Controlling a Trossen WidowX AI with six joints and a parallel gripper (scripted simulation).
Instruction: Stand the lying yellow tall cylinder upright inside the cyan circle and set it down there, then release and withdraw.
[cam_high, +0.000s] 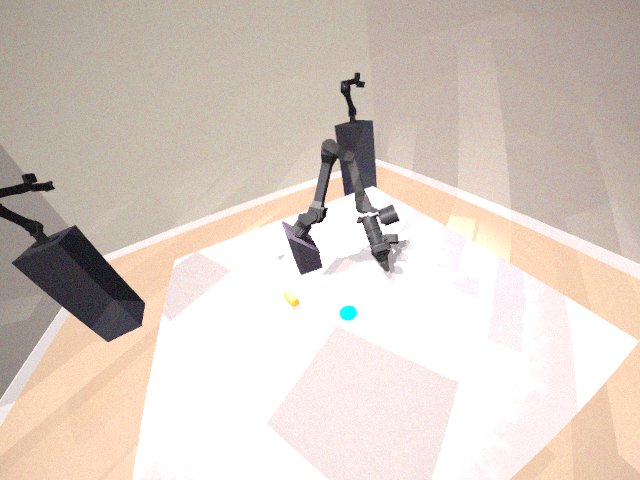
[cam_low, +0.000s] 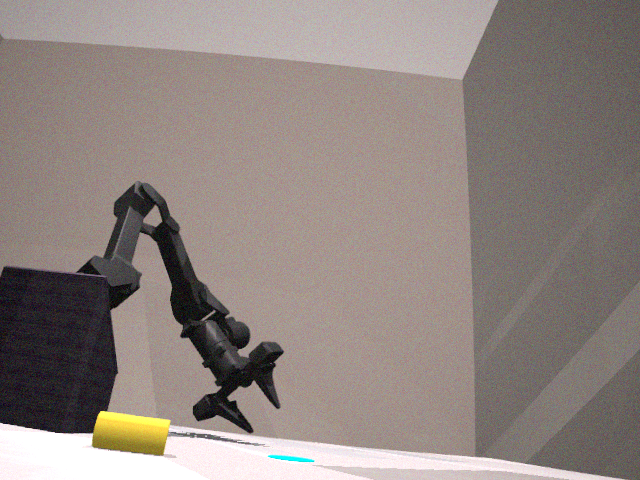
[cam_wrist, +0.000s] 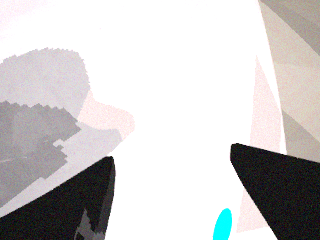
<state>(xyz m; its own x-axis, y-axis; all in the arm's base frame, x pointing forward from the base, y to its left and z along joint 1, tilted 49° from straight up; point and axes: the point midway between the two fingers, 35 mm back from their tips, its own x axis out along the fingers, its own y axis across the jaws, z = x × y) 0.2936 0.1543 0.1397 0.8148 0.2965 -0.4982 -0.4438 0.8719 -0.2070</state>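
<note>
The yellow cylinder (cam_high: 291, 298) (cam_low: 131, 433) lies on its side on the white table top. The cyan circle (cam_high: 348, 312) (cam_low: 291, 458) (cam_wrist: 223, 225) is flat on the table, to the right of the cylinder in the top and exterior views and near the bottom edge in the wrist view. My gripper (cam_low: 266, 419) (cam_wrist: 174, 158) is open and empty, tilted downward above the table. In the top view it is behind and to the right of the circle, away from the cylinder. The cylinder is out of the wrist view.
The arm's dark pedestal (cam_high: 305, 255) (cam_low: 51, 351) stands behind the cylinder. Two more dark pedestals with small arms stand at the left (cam_high: 77, 284) and at the back (cam_high: 356, 149) in the top view. Grey arm shadows lie on the table in the wrist view.
</note>
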